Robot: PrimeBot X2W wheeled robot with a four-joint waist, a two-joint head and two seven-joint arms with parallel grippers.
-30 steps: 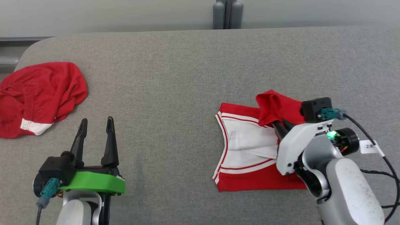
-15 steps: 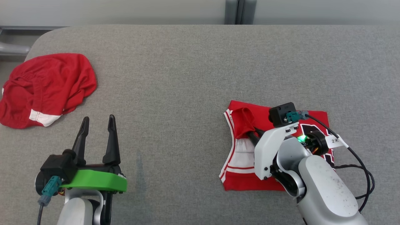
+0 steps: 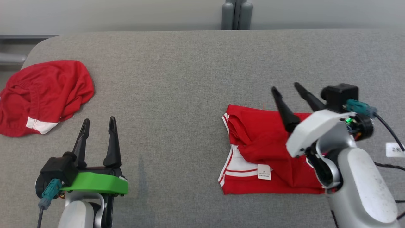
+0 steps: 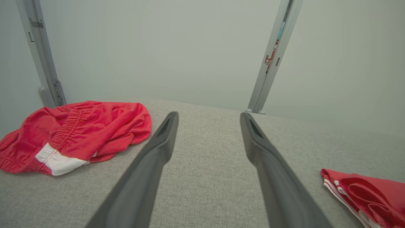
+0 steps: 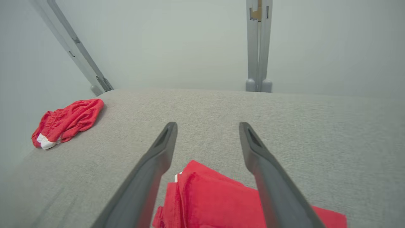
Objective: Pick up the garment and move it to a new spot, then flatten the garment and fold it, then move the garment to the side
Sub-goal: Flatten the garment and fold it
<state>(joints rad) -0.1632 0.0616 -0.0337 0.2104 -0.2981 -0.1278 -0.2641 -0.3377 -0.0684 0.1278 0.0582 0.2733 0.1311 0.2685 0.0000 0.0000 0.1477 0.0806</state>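
Lying crumpled at the upper left of the head view, the red shorts [image 3: 44,95] look as they did a second ago. The left gripper [image 3: 98,121] at the lower left still rests over the grey counter [image 3: 177,63], its fingers spread with nothing between them.

The change is all on the right. A second ago the right gripper was clenched on a red flap of the garment, drawing it across the white inside. Now that flap lies over the white, and the garment [image 3: 262,142] sits right of centre as a compact red block. A strip of white trim shows at its left edge and a small white label [image 3: 264,172] near its lower edge. The right gripper [image 3: 285,87] has let go: its fingers stand apart and empty, lifted above the garment's upper edge and pointing toward the upper left.

I judge this fold laid. The top layer looks rumpled, so smoothing or one more fold probably comes next, then the shift to the side.
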